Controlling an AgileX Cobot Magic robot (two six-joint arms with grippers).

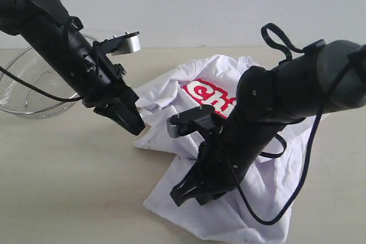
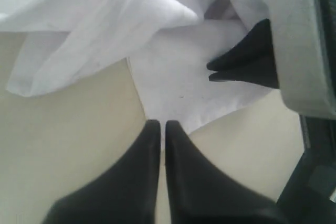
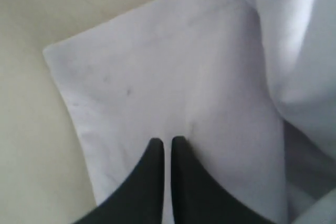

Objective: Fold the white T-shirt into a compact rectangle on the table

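Observation:
The white T-shirt (image 1: 166,91) lies crumpled on the beige table (image 1: 68,187), with part of its red lettering (image 1: 207,95) showing. My left gripper (image 1: 137,128) hangs at the shirt's left edge, jaws shut with nothing between them. In the left wrist view this gripper (image 2: 161,124) points at a flat white panel of the T-shirt (image 2: 178,82). My right gripper (image 1: 177,195) is over the near flat corner of the shirt, also shut and empty. The right wrist view shows that gripper (image 3: 167,141) just above smooth white cloth (image 3: 173,72). The right arm covers the shirt's middle.
A round wire-mesh basket (image 1: 28,84) stands at the far left behind my left arm. Bare table (image 3: 31,129) lies beside the shirt's corner. The right arm's black fingers (image 2: 241,64) and its grey camera block (image 2: 302,40) show in the left wrist view.

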